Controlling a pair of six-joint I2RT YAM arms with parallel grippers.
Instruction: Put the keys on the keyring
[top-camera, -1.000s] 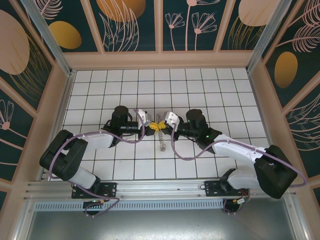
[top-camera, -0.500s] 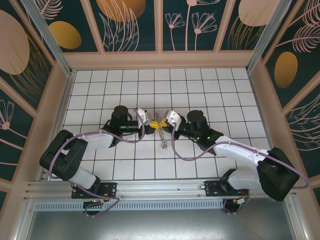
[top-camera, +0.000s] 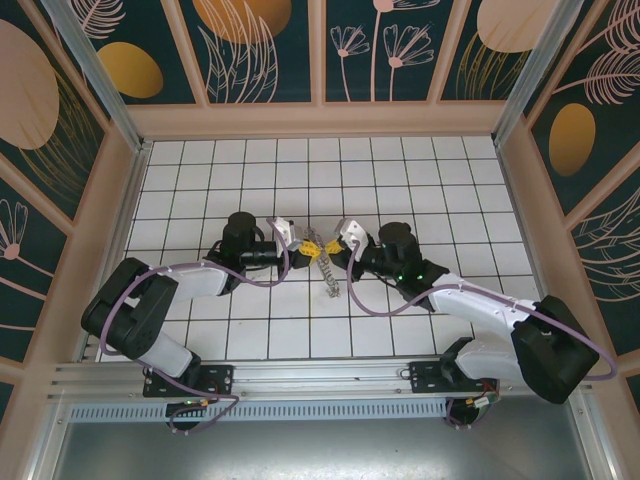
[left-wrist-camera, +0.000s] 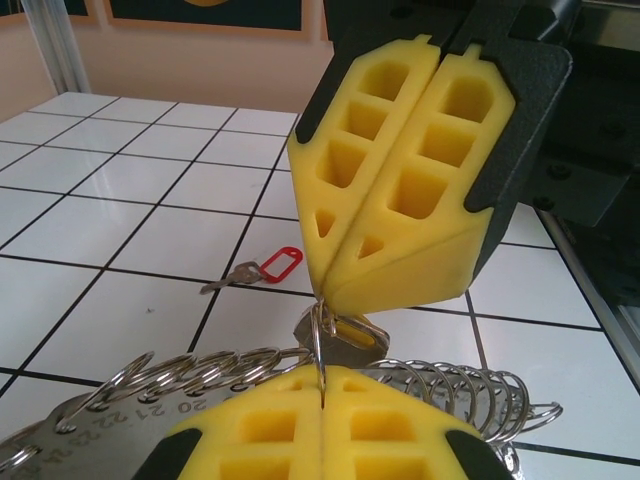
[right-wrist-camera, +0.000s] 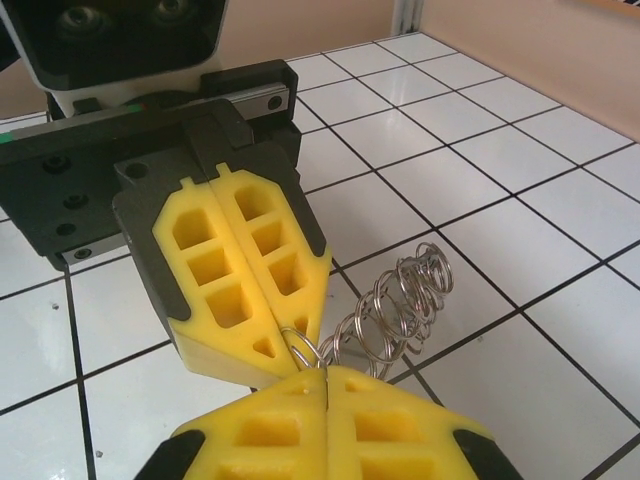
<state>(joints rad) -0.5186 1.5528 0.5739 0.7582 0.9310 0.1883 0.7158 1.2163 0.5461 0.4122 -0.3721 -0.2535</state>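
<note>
The keyring (top-camera: 331, 275), a grey band fringed with small metal rings (left-wrist-camera: 470, 385), hangs between both grippers over the mid table. My left gripper (left-wrist-camera: 323, 385) is shut on one thin ring of it. My right gripper (right-wrist-camera: 327, 380) is shut on the same ring, tip to tip with the left gripper (right-wrist-camera: 295, 335). A key with a yellowish tag (left-wrist-camera: 345, 335) sits on that ring just under the right gripper's fingertips (left-wrist-camera: 400, 180). The red-tagged key (left-wrist-camera: 255, 272) lies loose on the tiles behind. In the top view the left gripper (top-camera: 308, 246) and the right gripper (top-camera: 331, 248) nearly touch.
White tiled table (top-camera: 450, 180) with wooden walls on three sides. Both arms reach inward from the near edge, their cables looping beside them. The ring coil (right-wrist-camera: 400, 300) trails down toward the tiles.
The two fingertips have drawn slightly apart, and the keyring's trailing end has swung a little to the right. Both grippers stay shut.
</note>
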